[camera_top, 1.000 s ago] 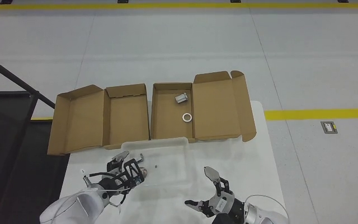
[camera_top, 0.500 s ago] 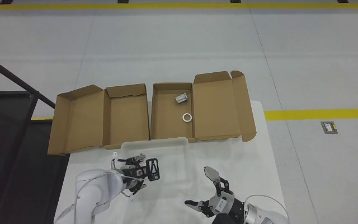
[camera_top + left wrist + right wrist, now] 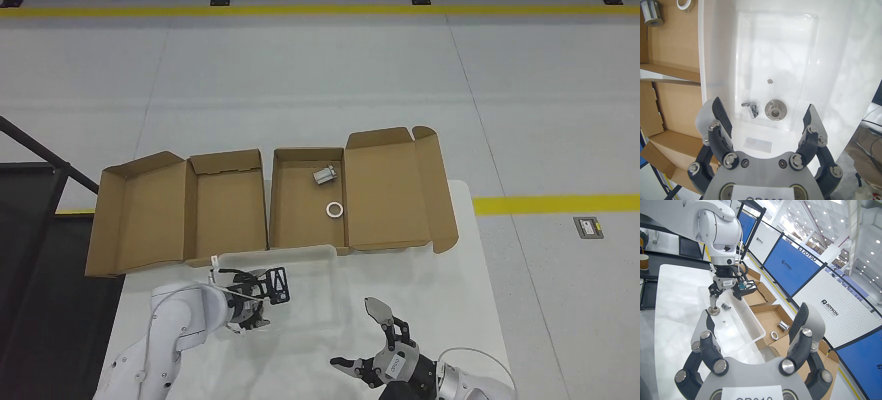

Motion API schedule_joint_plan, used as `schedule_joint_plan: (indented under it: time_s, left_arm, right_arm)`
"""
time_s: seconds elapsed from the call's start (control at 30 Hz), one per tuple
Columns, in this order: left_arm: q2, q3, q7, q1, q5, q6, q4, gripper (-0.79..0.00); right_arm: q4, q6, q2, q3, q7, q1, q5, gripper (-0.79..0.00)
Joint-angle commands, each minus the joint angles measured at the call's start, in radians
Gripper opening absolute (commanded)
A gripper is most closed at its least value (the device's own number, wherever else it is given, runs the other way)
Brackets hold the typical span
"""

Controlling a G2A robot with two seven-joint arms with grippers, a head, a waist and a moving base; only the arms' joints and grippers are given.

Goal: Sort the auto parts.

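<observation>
white bench (image 3: pixel 470 300), pick step looks in hand: left gripper (image 3: pixel 763 103) over clear tray (image 3: pixel 702 56), fingers (image 3: pixel 722 113) spread, flanged hub (image 3: pixel 775 112) between them, bracket (image 3: pixel 752 109) just beside; next likely descend and close; right gripper (image 3: pixel 754 308) spread, empty.

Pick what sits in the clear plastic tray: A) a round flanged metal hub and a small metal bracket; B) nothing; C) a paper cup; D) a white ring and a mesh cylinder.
A: the round flanged metal hub and the small metal bracket lie next to each other in the clear plastic tray.
</observation>
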Motion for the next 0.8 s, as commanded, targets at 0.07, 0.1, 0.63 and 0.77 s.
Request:
schedule_joint_plan:
  time_s: [0.07,0.1,0.63,0.77]
  left_arm:
    - [0.001,0.010,-0.010,-0.021,-0.063,-0.006,0.053,0.000]
    - [0.002,0.010,-0.015,-0.028,-0.073,-0.001,0.066,-0.003]
    - [0.029,0.083,-0.131,-0.085,-0.188,0.115,0.148,-0.326]
    - [0.034,0.099,-0.139,-0.091,-0.197,0.123,0.163,-0.345]
  right_arm:
    - [0.000,0.000,0.000,0.000,0.000,0.000,0.000,0.000]
    - [0.000,0.000,0.000,0.000,0.000,0.000,0.000,0.000]
    - [0.000,0.000,0.000,0.000,0.000,0.000,0.000,0.000]
    - [0.000,0.000,0.000,0.000,0.000,0.000,0.000,0.000]
